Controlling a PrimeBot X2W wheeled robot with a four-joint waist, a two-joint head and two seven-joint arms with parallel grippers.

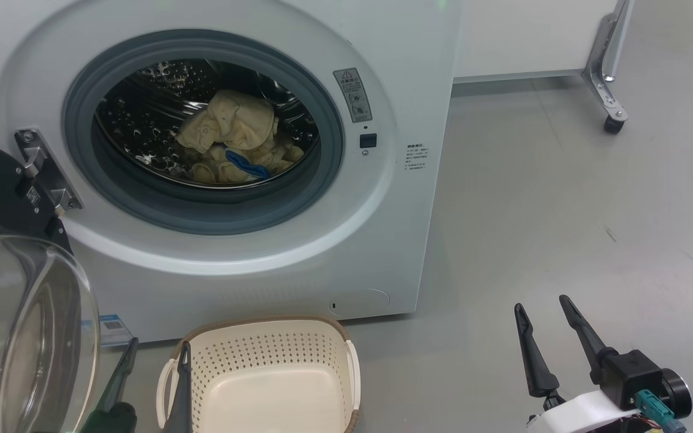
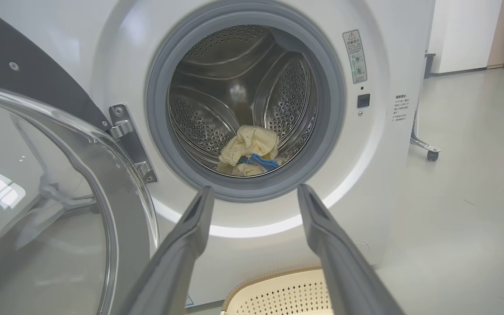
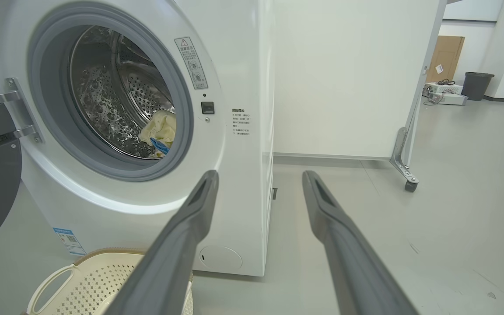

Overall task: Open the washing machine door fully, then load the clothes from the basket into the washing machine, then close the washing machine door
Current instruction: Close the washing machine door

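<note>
Your left gripper [image 2: 255, 192] is hovering spread and empty at the basket [image 1: 262, 355] rim, your right gripper [image 1: 542, 304] spread too, well apart; the clothes [image 1: 232, 129] are lying in the washing machine [image 1: 418, 90] ahead.

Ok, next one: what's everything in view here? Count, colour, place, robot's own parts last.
washing machine: one, white, left and centre, on the grey floor
washing machine door: one, black ring, clear glass, swung open at the left
clothes: one pile, pale yellow plus a blue piece, inside the drum
basket: one, cream, brown rim, on the floor before the washer, nothing seen inside
white panel: one, on a wheeled metal leg, behind at right
cardboard box: one, brown, against the far wall
bin: one, dark, near the box
left gripper: open, dark fingers, by the basket
right gripper: open, dark fingers, over the floor at right
</note>
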